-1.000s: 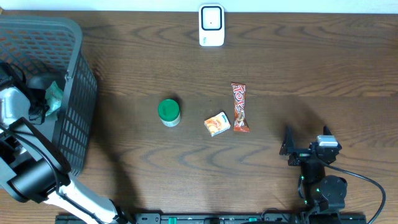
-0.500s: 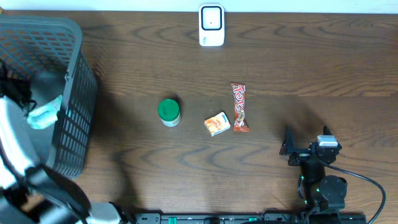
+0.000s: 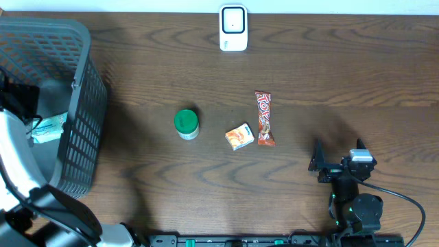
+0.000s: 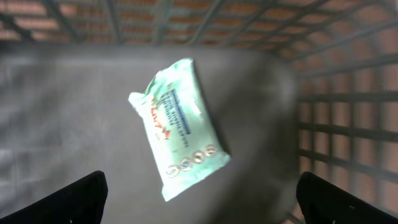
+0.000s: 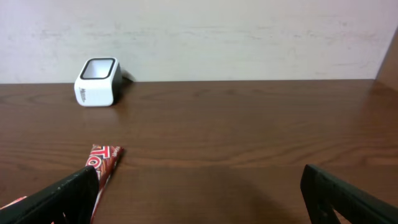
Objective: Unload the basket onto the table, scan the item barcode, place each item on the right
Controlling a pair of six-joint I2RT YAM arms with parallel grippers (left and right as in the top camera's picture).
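While the left gripper [image 4: 208, 208] hangs, jaws spread wide, over the wipes pack [image 4: 178, 127] lying loose on the basket [image 3: 82, 103] floor, mesh walls crowd it — a careless lift-out could snag. On the table [image 3: 343, 75] the candy bar [image 3: 264, 118], small box [image 3: 239, 136] and green jar [image 3: 186, 123] have a clear run to the scanner [image 3: 233, 27] — right gripper [image 5: 202, 202] idles, jaws wide apart.

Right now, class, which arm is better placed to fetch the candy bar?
Right, likely: the right end effector sits open near the candy bar; the left end effector hangs over the basket.
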